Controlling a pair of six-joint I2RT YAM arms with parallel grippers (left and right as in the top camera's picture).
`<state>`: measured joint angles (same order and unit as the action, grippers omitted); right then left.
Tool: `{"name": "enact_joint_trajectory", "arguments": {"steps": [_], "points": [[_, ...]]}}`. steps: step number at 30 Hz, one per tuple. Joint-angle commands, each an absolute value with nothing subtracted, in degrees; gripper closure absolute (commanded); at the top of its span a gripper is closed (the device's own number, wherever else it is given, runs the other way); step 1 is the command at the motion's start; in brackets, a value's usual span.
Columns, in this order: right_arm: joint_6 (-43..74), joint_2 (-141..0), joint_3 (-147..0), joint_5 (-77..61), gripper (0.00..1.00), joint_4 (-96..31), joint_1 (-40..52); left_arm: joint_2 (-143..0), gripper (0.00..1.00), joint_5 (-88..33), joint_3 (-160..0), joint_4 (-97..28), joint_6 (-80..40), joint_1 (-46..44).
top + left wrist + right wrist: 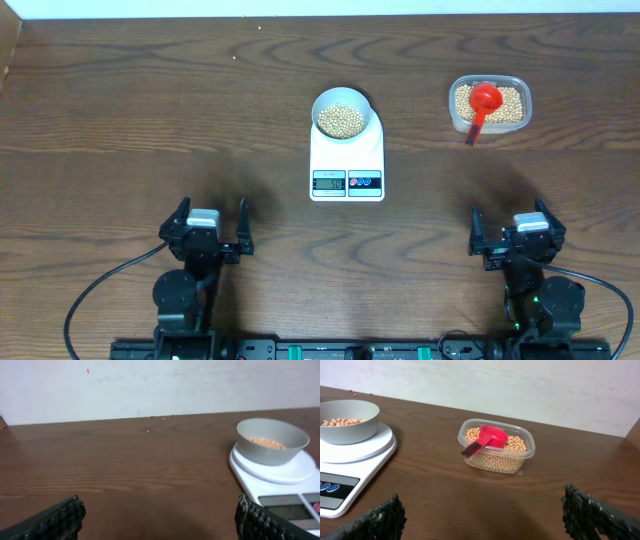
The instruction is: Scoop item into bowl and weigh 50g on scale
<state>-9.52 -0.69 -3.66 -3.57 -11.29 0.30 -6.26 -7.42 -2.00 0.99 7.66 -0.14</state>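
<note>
Dark brown wooden table (pixel 120 100), pale wall (pixel 200 385) behind it.

Left gripper (pixel 213 210) sits at the near edge, left of centre. I see both black ribbed fingers (pixel 55 522) spread wide, nothing between them, touching nothing. Bare wood in front of it.

Right gripper (pixel 508 215) sits at the near edge on the right side. Its fingers (pixel 595 515) are likewise spread wide, gripping nothing, well apart from everything on the table.

Flat white rectangular digital scale (pixel 347 165) is mid-table, roughly between the two arms and further back. Grey display faces me; I can't read the digits. Small round light grey bowl (pixel 345 112) stands upright on the scale's platform at its far end. Small round tan-yellow beans (pixel 341 121) form a shallow layer in the bowl.

Clear rounded-rectangular plastic tub (pixel 490 104) is to the right of the scale, apart from it, holding more of the same beans. Red plastic scoop (pixel 483 103) lies in the tub on top of the beans, its handle sticking out over the near rim.

A few stray specks lie on the table near the wall in the left wrist view.
</note>
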Motion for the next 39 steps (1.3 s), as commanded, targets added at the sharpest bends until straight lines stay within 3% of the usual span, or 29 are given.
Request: {"name": "enact_joint_trajectory", "arguments": {"steps": [1, 39], "points": [[-9.93, -0.32, -3.36, -3.16, 0.01, -11.18, 0.8, -3.79, 0.02, -7.84, -0.21, -0.43, 12.78, 0.14], [-9.93, -0.32, -3.36, -3.16, 0.01, -11.18, 0.8, -1.37, 0.02, -5.39, -0.23, -3.62, 12.6, 0.32]]}}
